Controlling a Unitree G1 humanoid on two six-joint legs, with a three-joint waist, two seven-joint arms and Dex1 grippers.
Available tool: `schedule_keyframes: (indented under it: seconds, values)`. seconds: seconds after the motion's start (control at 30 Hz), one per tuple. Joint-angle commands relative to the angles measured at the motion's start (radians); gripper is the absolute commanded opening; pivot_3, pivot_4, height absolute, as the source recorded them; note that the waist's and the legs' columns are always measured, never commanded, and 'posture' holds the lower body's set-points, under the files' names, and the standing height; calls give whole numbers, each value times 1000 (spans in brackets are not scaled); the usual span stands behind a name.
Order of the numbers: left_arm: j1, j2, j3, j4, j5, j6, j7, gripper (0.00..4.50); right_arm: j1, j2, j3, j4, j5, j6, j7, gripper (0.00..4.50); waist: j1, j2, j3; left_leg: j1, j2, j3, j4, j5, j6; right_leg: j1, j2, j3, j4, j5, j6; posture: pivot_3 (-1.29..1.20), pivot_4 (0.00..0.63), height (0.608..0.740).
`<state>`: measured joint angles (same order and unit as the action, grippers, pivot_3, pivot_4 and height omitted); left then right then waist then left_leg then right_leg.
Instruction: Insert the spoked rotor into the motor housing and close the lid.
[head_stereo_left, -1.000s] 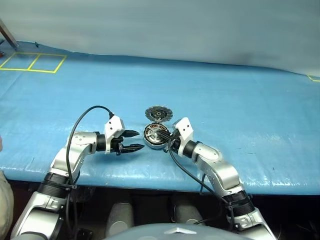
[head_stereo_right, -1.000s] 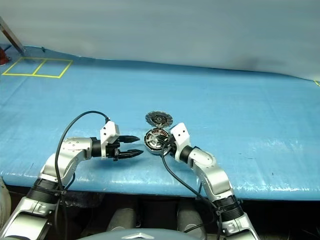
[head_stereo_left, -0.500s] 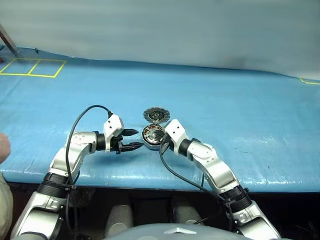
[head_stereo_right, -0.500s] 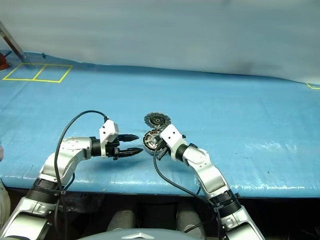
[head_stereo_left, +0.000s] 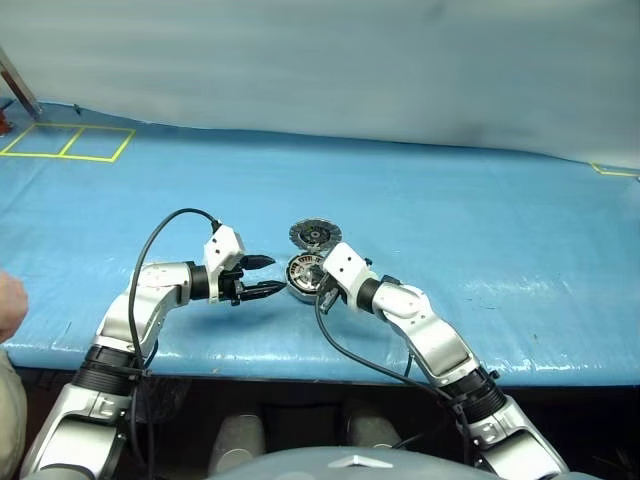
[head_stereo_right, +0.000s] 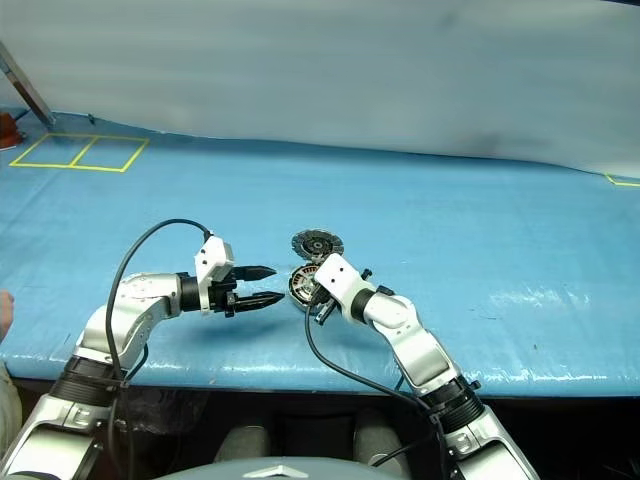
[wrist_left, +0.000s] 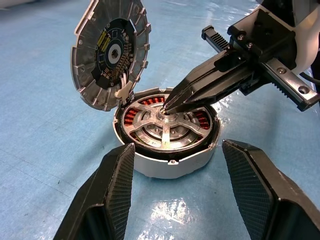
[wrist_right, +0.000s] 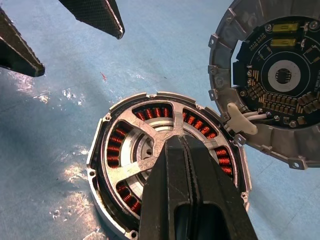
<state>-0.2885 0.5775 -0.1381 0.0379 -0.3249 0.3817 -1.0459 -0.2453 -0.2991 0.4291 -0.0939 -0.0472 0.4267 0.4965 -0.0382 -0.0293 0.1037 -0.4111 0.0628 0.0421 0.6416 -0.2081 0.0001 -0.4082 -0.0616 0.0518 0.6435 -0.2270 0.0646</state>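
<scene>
Pressing closed fingertips onto the hub of the spoked rotor (wrist_left: 167, 127), the right hand (wrist_left: 172, 104) is rolling over the motor housing (wrist_left: 165, 162), seating the rotor. Left hand (head_stereo_left: 268, 277) is waiting open beside it; the lid (wrist_left: 110, 52) is standing open, awaiting closure.

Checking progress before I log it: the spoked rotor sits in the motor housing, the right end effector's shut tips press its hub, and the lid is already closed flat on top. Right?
Not quite. The round segmented silver lid is open, tilted up beside the round silver-grey copper-wound motor housing, as the left wrist view shows. The silvery spoked rotor does sit inside, with the shut right end effector on its hub.
</scene>
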Motion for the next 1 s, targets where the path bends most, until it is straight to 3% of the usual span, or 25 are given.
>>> schedule_keyframes:
  seconds: [0.03,0.3,0.5,0.67,0.77,1.0]
  values:
    - [-19,0,27,-28,-11,-4,6,3016,60,-72,110,137,-103,151,32,0,2,1,-1,0,0,1,0,0,0,0,-2,-5,0,0,0,0,150,740]
    - [-23,-7,31,-21,-15,-2,12,3016,46,-93,150,141,-164,143,63,0,9,-1,-8,5,0,5,-7,0,1,0,-22,-32,-2,0,0,0,150,740]
    - [-15,-5,36,-25,-17,-2,17,3016,49,-33,14,44,-78,119,23,0,20,2,-3,7,0,5,-12,0,1,0,-35,-52,-7,0,0,0,150,740]
    - [-15,-2,35,-25,-15,-2,15,3016,52,4,-43,-74,-1,134,43,0,25,9,8,-1,-1,5,-12,0,1,-4,-34,-57,-15,0,0,0,150,740]
    - [-16,-1,35,-26,-15,-1,15,3016,51,15,-53,-115,19,146,46,0,26,5,16,-3,-3,6,-12,1,5,-5,-33,-57,-15,8,0,0,150,740]
    - [-16,-2,32,-30,-16,5,14,3016,48,24,-50,-180,52,164,53,0,25,8,19,-10,2,0,-17,-4,0,-7,-20,-60,-15,8,-3,0,150,740]
